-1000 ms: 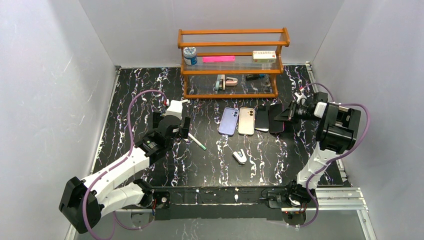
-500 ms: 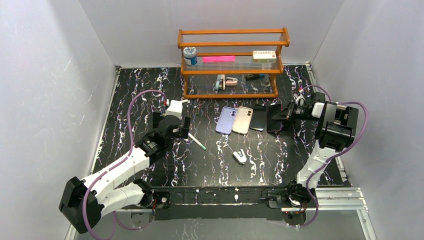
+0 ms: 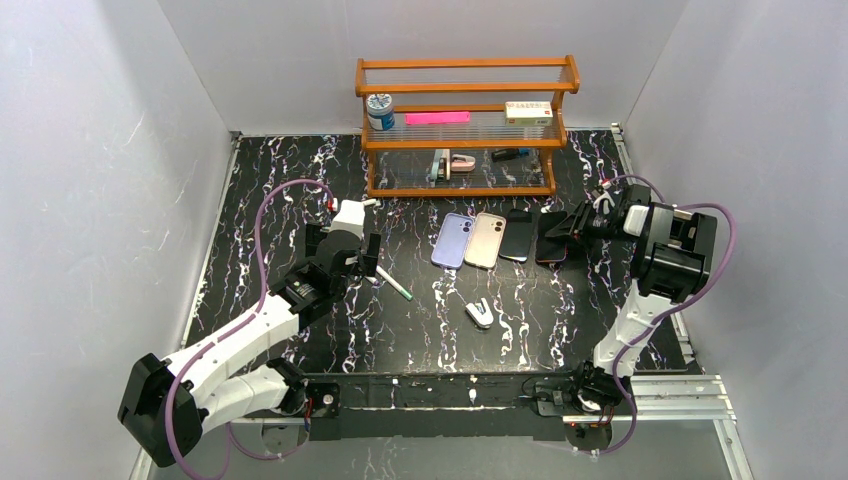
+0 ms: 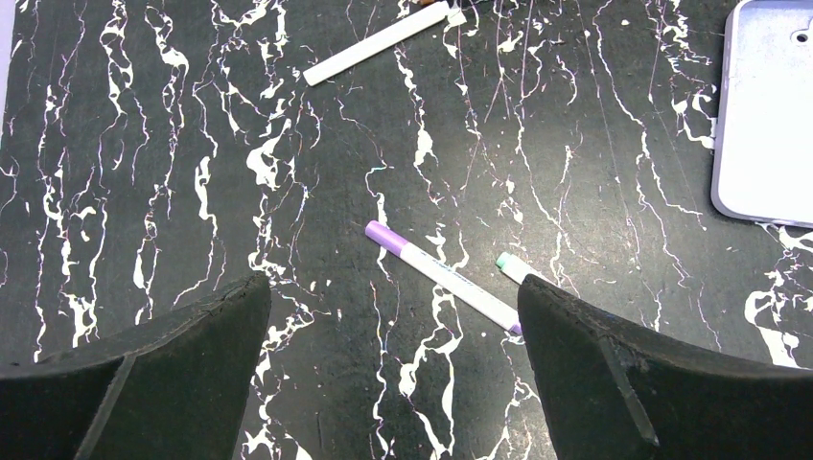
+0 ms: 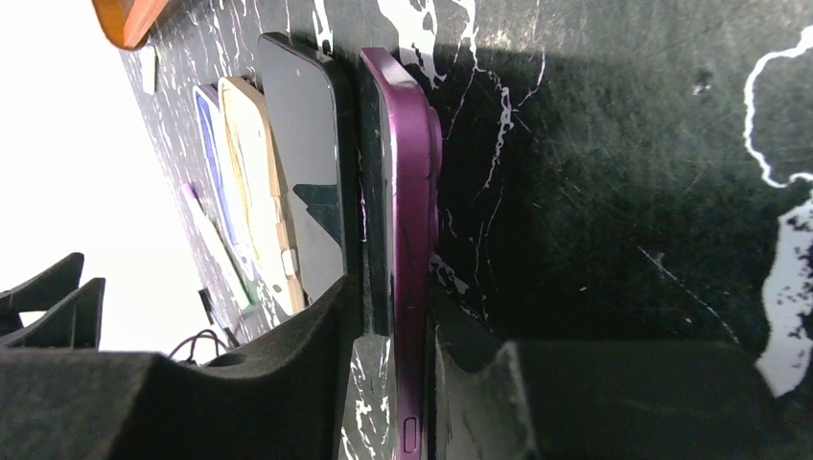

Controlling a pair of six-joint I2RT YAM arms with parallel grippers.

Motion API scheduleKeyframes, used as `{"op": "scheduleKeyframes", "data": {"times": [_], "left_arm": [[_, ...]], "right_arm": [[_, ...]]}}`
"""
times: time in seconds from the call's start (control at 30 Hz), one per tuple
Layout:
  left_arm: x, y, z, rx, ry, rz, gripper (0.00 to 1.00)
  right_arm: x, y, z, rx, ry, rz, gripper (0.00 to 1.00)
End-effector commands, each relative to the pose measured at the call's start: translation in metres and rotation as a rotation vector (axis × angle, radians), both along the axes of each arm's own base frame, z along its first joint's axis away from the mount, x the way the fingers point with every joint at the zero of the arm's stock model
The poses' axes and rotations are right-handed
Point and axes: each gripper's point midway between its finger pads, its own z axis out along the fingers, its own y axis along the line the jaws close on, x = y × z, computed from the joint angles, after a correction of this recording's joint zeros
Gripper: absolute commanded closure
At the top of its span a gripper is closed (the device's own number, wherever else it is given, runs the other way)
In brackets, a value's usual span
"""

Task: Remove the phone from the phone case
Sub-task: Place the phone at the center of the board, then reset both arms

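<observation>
A phone in a purple case [image 3: 551, 238] lies at the right end of a row of phones on the black marble table [image 3: 300, 180]. In the right wrist view the purple case [image 5: 412, 211] shows edge-on, with the dark phone [image 5: 376, 230] inside it. My right gripper [image 3: 572, 226] is opening around its edge, one black finger [image 5: 288, 364] on the screen side and one on the back side [image 5: 470, 374]. My left gripper [image 3: 345, 255] is open and empty over the left part of the table, far from the phones; its fingers [image 4: 144, 374] frame two markers.
Beside the purple case lie a black phone [image 3: 516, 236], a beige one [image 3: 486, 240] and a lavender one [image 3: 452, 241]. A wooden shelf [image 3: 465, 125] stands behind them. A small white object [image 3: 478, 313] and a marker [image 3: 393, 284] lie mid-table. A purple-capped marker [image 4: 436, 276] lies under the left gripper.
My right gripper has moved slightly left and down with the purple-cased phone and is now opening; the row of phones shifted and tilted with it. The left arm has not moved.
</observation>
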Motion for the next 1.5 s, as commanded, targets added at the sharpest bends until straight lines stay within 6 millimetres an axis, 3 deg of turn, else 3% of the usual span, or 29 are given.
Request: {"op": "scheduleKeyframes", "data": {"times": [0.0, 0.2, 0.6, 0.93, 1.1, 1.27, 1.33, 1.47], "left_arm": [[0.002, 0.005, 0.01, -0.013, -0.041, 0.032, 0.02], [0.002, 0.006, 0.013, -0.021, -0.05, 0.033, 0.02], [0.0, 0.012, 0.021, -0.044, -0.072, 0.074, 0.02], [-0.002, 0.022, 0.022, -0.034, -0.073, 0.131, 0.02], [-0.002, 0.027, 0.021, -0.024, -0.053, 0.172, 0.02], [-0.009, 0.042, 0.042, -0.024, -0.04, 0.265, 0.02], [-0.011, 0.044, 0.055, -0.042, -0.048, 0.276, 0.02], [-0.015, 0.047, 0.088, -0.103, -0.099, 0.284, 0.02]], "right_arm": [[-0.003, 0.0, -0.016, -0.072, 0.058, -0.029, 0.61], [-0.012, 0.013, -0.017, -0.156, 0.107, 0.007, 0.55], [-0.025, -0.028, -0.023, -0.425, 0.229, -0.132, 0.41], [-0.037, -0.034, -0.017, -0.493, 0.233, -0.15, 0.34], [-0.031, -0.036, 0.013, -0.504, 0.153, -0.169, 0.29], [-0.026, -0.034, 0.071, -0.502, -0.006, -0.199, 0.26], [-0.027, -0.036, 0.098, -0.519, -0.088, -0.229, 0.03], [-0.04, -0.042, 0.149, -0.57, -0.239, -0.304, 0.01]]}}
